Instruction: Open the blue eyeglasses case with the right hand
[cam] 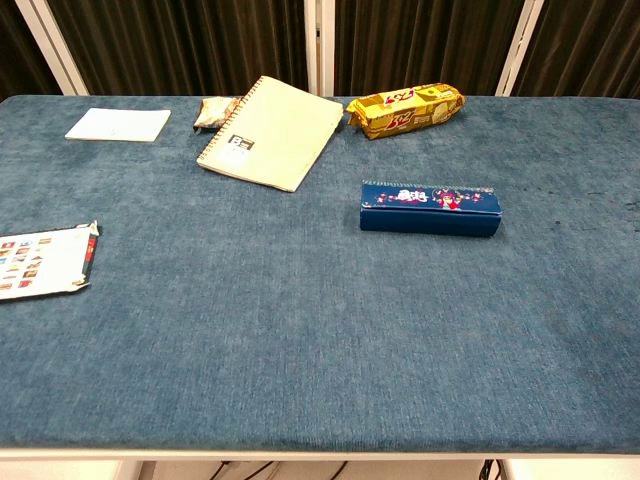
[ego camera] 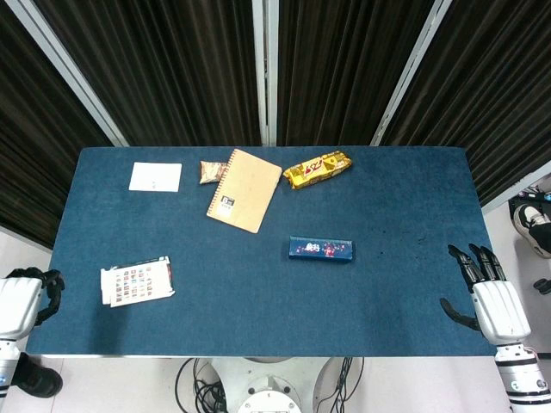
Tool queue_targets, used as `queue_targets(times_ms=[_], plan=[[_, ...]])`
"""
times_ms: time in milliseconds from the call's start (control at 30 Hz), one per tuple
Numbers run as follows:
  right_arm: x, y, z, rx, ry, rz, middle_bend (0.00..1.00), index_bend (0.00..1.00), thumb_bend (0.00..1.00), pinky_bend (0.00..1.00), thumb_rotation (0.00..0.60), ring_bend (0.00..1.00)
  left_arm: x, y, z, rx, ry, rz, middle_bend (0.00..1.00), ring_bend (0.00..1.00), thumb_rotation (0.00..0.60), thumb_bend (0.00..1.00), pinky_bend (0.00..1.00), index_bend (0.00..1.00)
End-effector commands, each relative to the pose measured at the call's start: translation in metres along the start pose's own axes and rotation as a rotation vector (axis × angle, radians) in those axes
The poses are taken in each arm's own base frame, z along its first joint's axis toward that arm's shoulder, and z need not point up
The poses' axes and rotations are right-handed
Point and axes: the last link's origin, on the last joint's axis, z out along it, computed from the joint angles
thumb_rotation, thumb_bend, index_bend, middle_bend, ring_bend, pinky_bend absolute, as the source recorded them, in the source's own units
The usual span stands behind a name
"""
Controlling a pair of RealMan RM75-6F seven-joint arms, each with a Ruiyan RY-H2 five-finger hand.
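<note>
Blue eyeglasses case lies closed, flat on the table, right of centre, lid side up for access. Right hand at the table's right edge, fingers spread, empty, well apart from case. Left hand off-table, curled, empty.

**Cut off, covered, or too small to read**

In the chest view neither hand shows, and the colourful sheet is cropped by the left edge. In the head view the left hand sits partly out of frame at the left. The spiral notebook hides part of the small snack packet. The print on the blue eyeglasses case is too small to read.
</note>
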Motion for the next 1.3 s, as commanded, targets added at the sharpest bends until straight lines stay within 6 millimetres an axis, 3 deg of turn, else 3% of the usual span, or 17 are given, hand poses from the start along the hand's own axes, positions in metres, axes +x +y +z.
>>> queue_targets(times_ms=[33, 233, 367, 567, 900, 1033, 1300], plan=[[-0.001, -0.001, 0.001, 0.003, -0.002, 0.0, 0.16, 0.0, 0.22, 0.0, 0.6, 0.0, 0.0, 0.0, 0.0, 0.0, 0.0, -0.001, 0.64, 0.45, 0.6, 0.58, 0.44, 0.66], [-0.007, -0.007, 0.006, 0.031, -0.028, -0.001, 0.16, 0.0, 0.24, 0.0, 0.6, 0.0, 0.0, 0.0, 0.0, -0.001, 0.0, -0.001, 0.64, 0.45, 0.6, 0.58, 0.44, 0.66], [-0.018, -0.02, 0.025, 0.088, -0.082, -0.006, 0.15, 0.0, 0.22, 0.0, 0.6, 0.0, 0.0, 0.0, 0.0, -0.001, -0.001, -0.001, 0.64, 0.45, 0.6, 0.58, 0.44, 0.66], [-0.053, -0.051, 0.079, 0.18, -0.21, -0.019, 0.11, 0.0, 0.08, 0.0, 0.6, 0.0, 0.0, 0.0, 0.0, 0.001, 0.0, -0.001, 0.64, 0.45, 0.6, 0.58, 0.44, 0.66], [-0.117, -0.099, 0.165, 0.258, -0.292, -0.087, 0.07, 0.0, 0.06, 0.0, 0.6, 0.0, 0.0, -0.001, -0.001, 0.001, 0.0, -0.011, 0.64, 0.45, 0.6, 0.58, 0.44, 0.66], [-0.132, -0.108, 0.186, 0.245, -0.331, -0.103, 0.06, 0.0, 0.06, 0.0, 0.6, 0.0, 0.001, -0.002, 0.0, 0.0, -0.002, -0.023, 0.64, 0.45, 0.6, 0.58, 0.44, 0.66], [-0.141, -0.126, 0.227, 0.213, -0.352, -0.118, 0.07, 0.0, 0.07, 0.0, 0.6, 0.0, 0.001, -0.002, 0.0, -0.002, -0.003, -0.029, 0.64, 0.45, 0.6, 0.58, 0.44, 0.66]])
